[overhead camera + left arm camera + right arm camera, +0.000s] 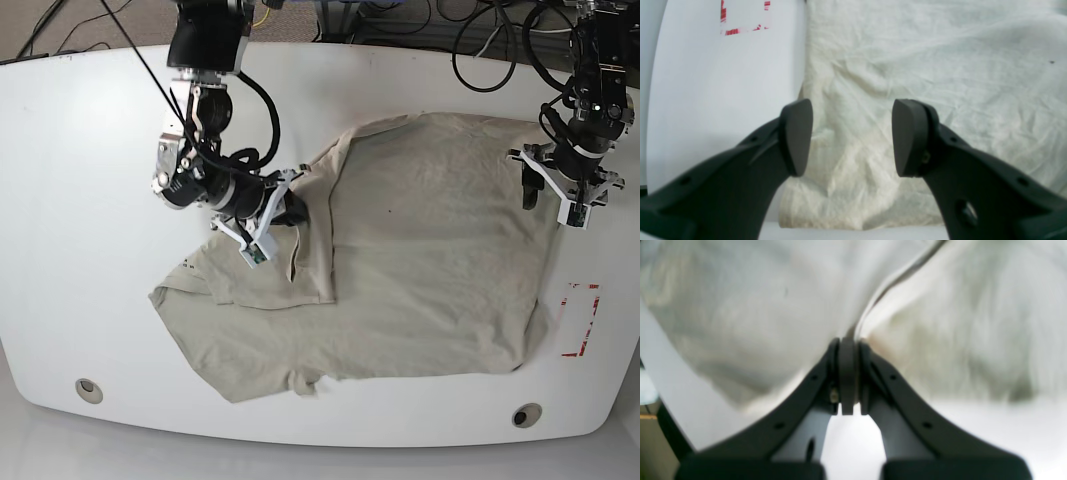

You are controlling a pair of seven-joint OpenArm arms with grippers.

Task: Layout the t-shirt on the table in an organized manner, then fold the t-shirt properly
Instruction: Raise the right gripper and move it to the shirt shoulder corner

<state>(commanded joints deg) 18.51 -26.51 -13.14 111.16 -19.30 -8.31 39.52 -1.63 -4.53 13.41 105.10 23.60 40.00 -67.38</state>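
Beige wrinkled cotton t-shirt [430, 260]: spread on white glossy table [90, 150].
Right gripper [848, 373]: closed, pinching a shirt fold.
Left gripper [852, 136]: fingers apart, above the shirt edge.

Black cables [480, 45] loop over the floor beyond the far edge of the bench, most of them near its far right corner. A few thinner cables [40, 30] lie on the brownish carpet [110, 20] off the far left corner.
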